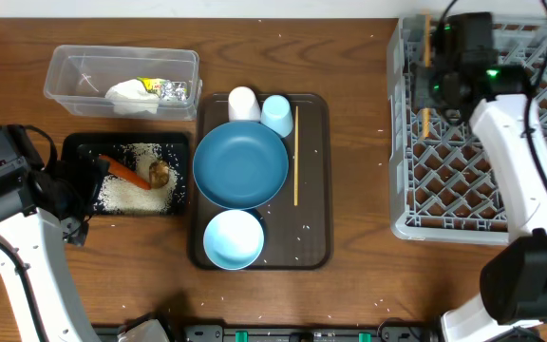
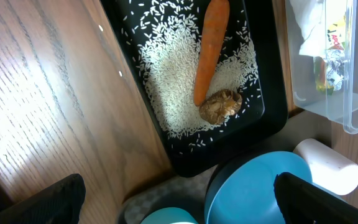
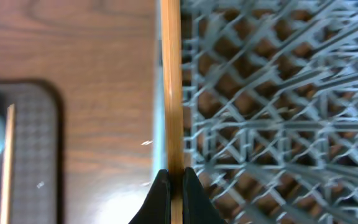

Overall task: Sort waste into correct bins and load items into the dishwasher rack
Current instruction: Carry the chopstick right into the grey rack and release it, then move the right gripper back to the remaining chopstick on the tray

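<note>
The right claw (image 3: pixel 175 177) is closed on one wooden chopstick (image 3: pixel 170 81), pinching it near its middle. The stick runs just along the left wall of the dishwasher rack (image 3: pixel 278 124) and seems partly over the surface (image 3: pixel 73 37). If released here, it may drop outside, or slip through the open lattice. Farther away, the second chopstick (image 1: pixel 296 157) lies on the brown tray (image 1: pixel 316 237); the left claw (image 2: pixel 179 205) hangs open by the black tray (image 2: pixel 194 163).
</note>
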Action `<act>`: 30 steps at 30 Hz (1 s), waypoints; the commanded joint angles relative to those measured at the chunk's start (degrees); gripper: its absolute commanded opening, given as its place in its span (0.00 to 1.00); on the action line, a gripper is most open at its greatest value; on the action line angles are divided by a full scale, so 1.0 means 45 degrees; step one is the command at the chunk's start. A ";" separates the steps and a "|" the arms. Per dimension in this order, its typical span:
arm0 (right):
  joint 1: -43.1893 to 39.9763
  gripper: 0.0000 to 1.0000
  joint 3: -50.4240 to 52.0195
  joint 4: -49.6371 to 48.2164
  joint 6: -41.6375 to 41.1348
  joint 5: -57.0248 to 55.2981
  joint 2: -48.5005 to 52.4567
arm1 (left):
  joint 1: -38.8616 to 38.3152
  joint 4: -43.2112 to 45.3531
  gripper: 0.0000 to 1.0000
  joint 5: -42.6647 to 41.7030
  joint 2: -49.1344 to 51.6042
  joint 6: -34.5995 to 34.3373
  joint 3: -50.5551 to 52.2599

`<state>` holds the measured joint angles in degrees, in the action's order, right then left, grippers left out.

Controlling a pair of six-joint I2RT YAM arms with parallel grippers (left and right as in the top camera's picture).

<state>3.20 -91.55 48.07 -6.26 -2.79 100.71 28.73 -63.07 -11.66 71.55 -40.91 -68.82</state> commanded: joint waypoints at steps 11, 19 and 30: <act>-0.0661 0.02 -0.0053 -0.1132 0.1375 0.1535 0.1112 | 0.0053 -0.0073 0.98 0.0083 -0.0087 -0.0117 0.0005; -0.0525 0.64 -0.0053 -0.1209 0.1020 0.1588 0.1753 | 0.0053 -0.0073 0.98 0.0083 -0.0087 -0.0121 0.0005; 0.0063 0.85 -0.0058 0.0049 0.0845 0.3361 0.0617 | 0.0053 -0.0073 0.98 0.0083 -0.0087 -0.0121 0.0005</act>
<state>1.32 -91.53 47.94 -1.78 7.07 107.59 28.73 -63.07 -11.66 71.55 -40.91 -68.82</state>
